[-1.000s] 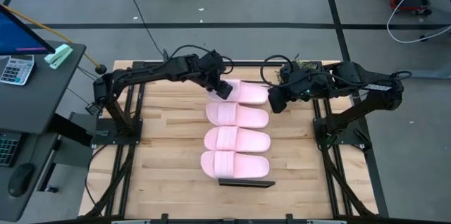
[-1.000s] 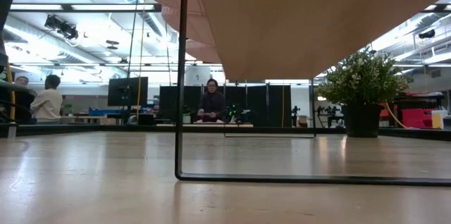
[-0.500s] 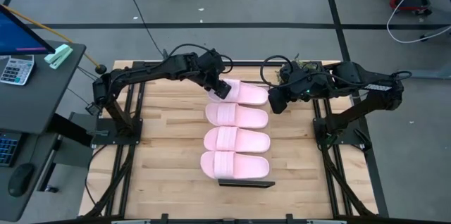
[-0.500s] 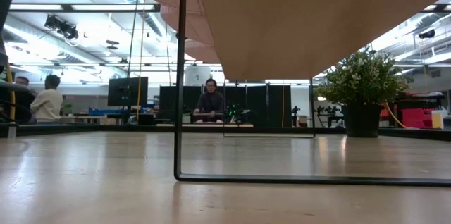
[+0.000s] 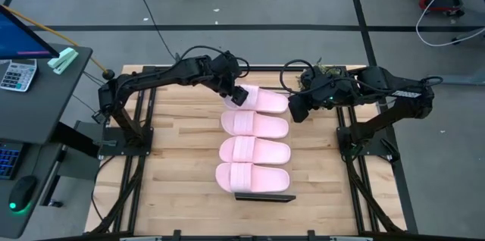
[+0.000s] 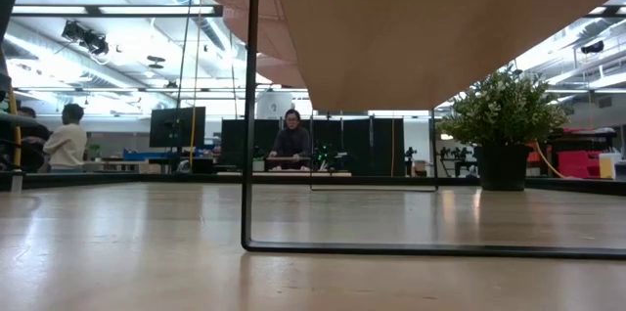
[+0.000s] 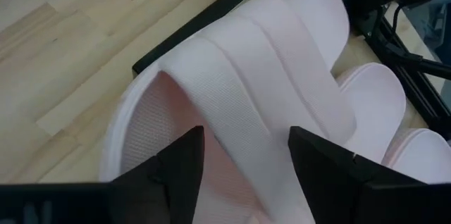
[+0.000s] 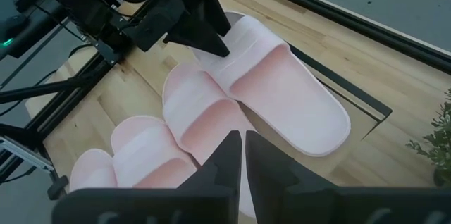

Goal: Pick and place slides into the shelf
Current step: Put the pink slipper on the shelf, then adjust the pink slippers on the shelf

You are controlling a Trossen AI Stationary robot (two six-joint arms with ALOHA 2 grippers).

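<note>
Your four pale pink slides [image 5: 254,138] lie side by side in a row on the shelf [image 5: 264,196], whose black frame edge shows at the near end and whose pale panel fills the top of the low view. The farthest slide [image 5: 261,99] sits tilted against its neighbour, strap end at the left gripper [image 5: 239,95]. That gripper's fingers [image 7: 180,164] stand apart on either side of the wide strap [image 7: 243,104], not clamped on it. Your right gripper [image 5: 297,108] hovers just beside the same slide's other end, fingers [image 8: 227,155] pressed together on nothing. The shelf rests on a plank-patterned wooden tabletop [image 5: 174,165] set on a grey floor crossed with cables. Beyond the table, a seated person [image 6: 290,143] faces the camera, another person [image 6: 67,140] sits at left, and a potted plant [image 6: 502,120] stands at right.
</note>
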